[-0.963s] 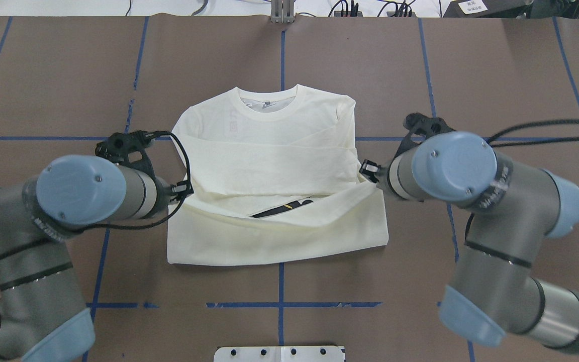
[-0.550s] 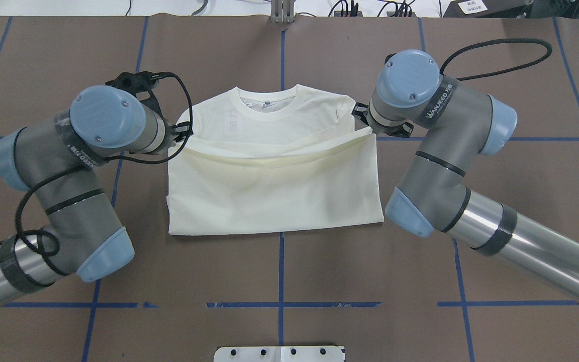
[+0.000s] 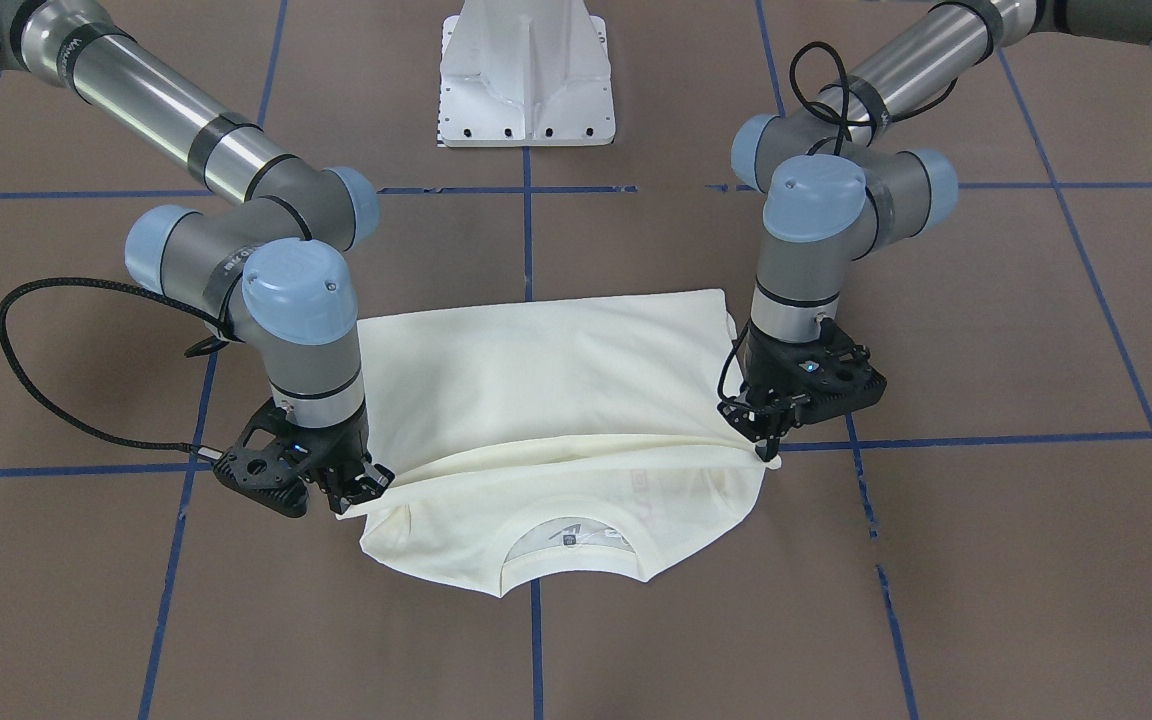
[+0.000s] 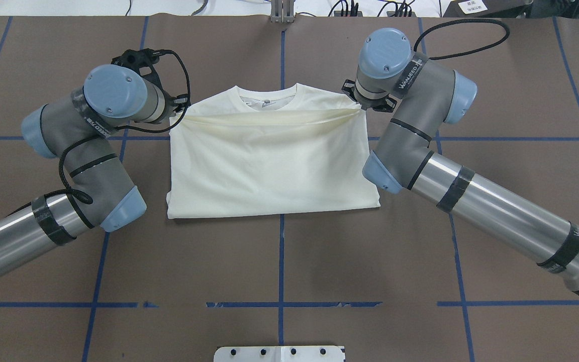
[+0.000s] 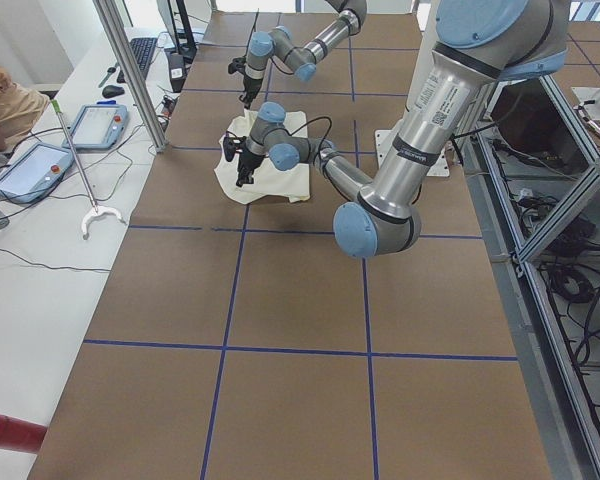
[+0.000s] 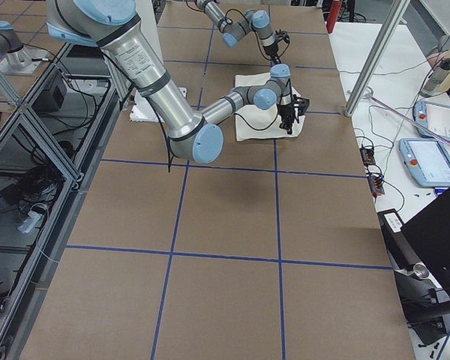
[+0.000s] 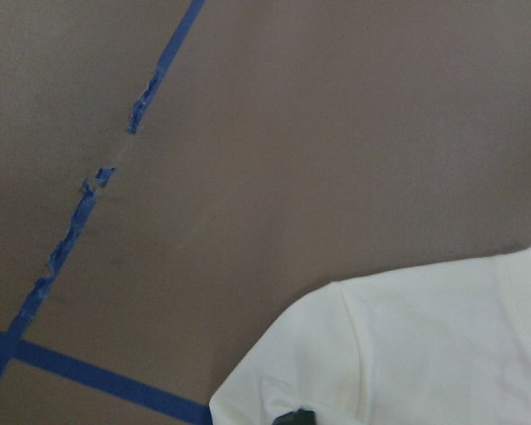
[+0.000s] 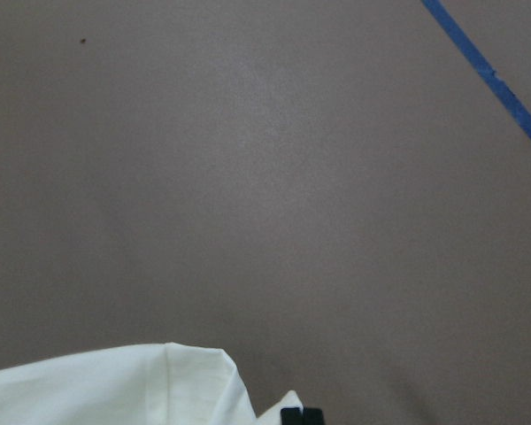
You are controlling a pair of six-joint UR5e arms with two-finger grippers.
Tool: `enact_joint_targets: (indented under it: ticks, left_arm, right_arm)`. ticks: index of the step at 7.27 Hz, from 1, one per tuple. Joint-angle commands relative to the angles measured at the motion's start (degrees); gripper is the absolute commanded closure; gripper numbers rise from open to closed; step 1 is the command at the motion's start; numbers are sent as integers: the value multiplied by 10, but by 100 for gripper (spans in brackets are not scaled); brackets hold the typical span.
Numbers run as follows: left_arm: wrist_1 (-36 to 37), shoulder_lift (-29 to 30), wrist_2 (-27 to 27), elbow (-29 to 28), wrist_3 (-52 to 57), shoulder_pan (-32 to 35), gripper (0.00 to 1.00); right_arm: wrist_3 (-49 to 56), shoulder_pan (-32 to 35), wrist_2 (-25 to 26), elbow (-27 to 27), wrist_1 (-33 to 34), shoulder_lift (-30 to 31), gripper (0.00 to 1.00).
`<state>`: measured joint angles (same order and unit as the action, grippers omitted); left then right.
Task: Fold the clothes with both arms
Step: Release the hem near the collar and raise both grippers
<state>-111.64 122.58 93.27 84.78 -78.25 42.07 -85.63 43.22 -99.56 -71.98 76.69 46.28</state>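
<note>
On brown table (image 4: 279,261), near its middle, cream T-shirt (image 4: 269,166) folded plain side up. At opposite corners of the raised folded edge, just short of collar (image 4: 268,103), left gripper (image 3: 764,440) and right gripper (image 3: 361,488) each pinching the cloth.

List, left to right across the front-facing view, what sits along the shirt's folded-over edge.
Right arm's black two-finger gripper, pinching one end of the edge → cream long-sleeved T-shirt → left arm's black two-finger gripper, pinching the other end.
</note>
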Motion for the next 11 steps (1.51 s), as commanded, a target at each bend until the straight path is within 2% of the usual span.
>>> enact_joint_targets:
  ticks: [1,2,3,4,5,6,7,8,9,10,11]
  left_arm:
    - [-18,21,0,-32,10,7,100]
    - [-19,21,1,-34,10,7,100]
    - [-19,22,1,-37,10,7,70]
    - [-20,21,2,-36,14,7,53]
    - [-30,20,2,-36,36,11,50]
    - [-44,20,6,-30,51,20,46]
    - [-43,13,9,4,51,27,46]
    - [-45,-11,48,44,51,40,46]
    - [-46,-29,82,72,52,57,46]
    - [-47,-45,85,94,51,58,46]
    - [-50,-54,85,97,51,58,46]
  right_arm:
    - [-2,5,0,19,-12,-9,100]
    - [-2,4,0,18,-12,-10,100]
    - [-1,3,1,18,-13,-10,100]
    - [-2,3,1,17,-13,-15,98]
    - [-2,3,0,14,-14,-15,85]
    - [-4,5,-5,-13,-13,-14,84]
    - [-7,8,-43,-78,-5,12,78]
    - [-9,0,-58,-181,-6,95,65]
    - [-13,-20,-58,-253,-7,161,53]
    - [-58,-46,-54,-296,-8,206,48]
    - [-121,-65,-52,-312,-14,225,48]
